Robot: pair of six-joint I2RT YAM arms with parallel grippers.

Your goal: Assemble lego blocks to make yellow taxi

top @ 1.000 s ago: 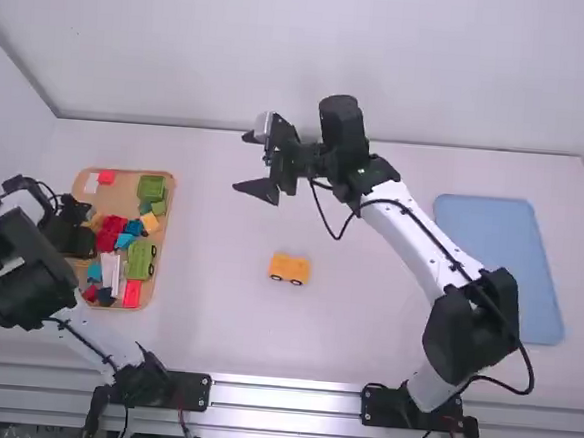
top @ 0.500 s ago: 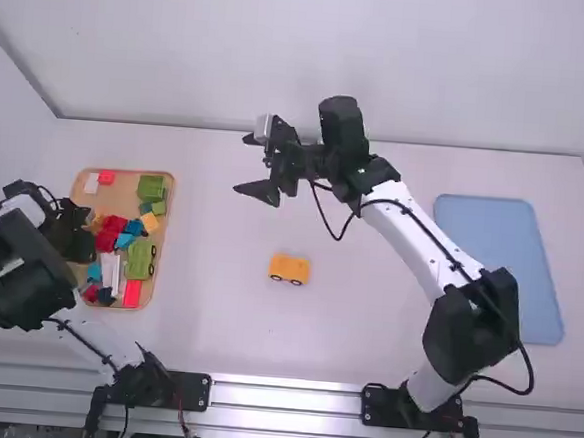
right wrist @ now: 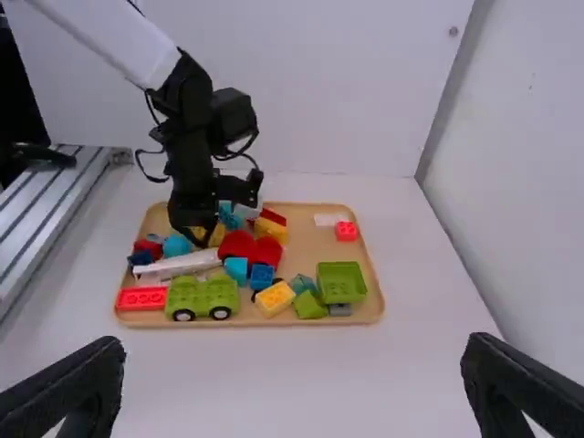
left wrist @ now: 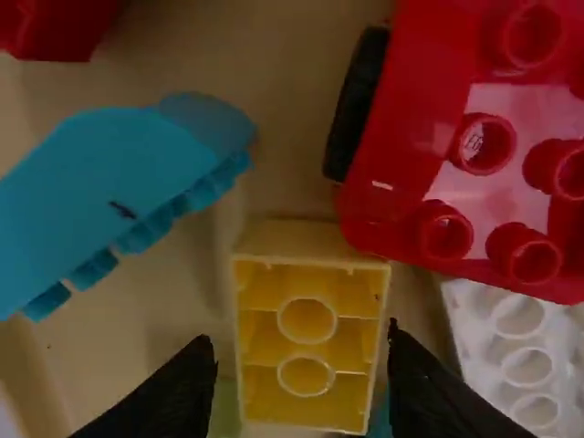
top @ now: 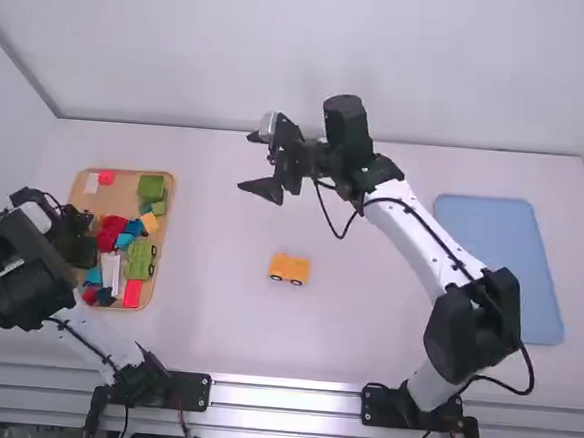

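Observation:
At the tray's left side, my left gripper (top: 81,249) is low over the bricks. In the left wrist view a yellow brick (left wrist: 308,342), hollow side facing the camera, lies between the fingers of my left gripper (left wrist: 301,379), which is open with gaps at both sides. A yellow car base (top: 289,269) with dark wheels stands mid-table. My right gripper (top: 252,164) hangs open and empty above the table's far middle; its spread fingers frame the right wrist view, the right gripper (right wrist: 294,379) holding nothing. Another yellow brick (right wrist: 275,297) lies near the tray's edge.
The wooden tray (top: 124,179) holds green, red, blue and white pieces. Close to the left fingers are a red wheeled piece (left wrist: 401,164), a blue piece (left wrist: 100,196) and a white brick (left wrist: 511,347). A blue mat (top: 499,264) lies at the right.
My left gripper has shifted a little toward the table's near edge, over the tray. The right arm has drifted very slightly to the right. The yellow car base has stayed put.

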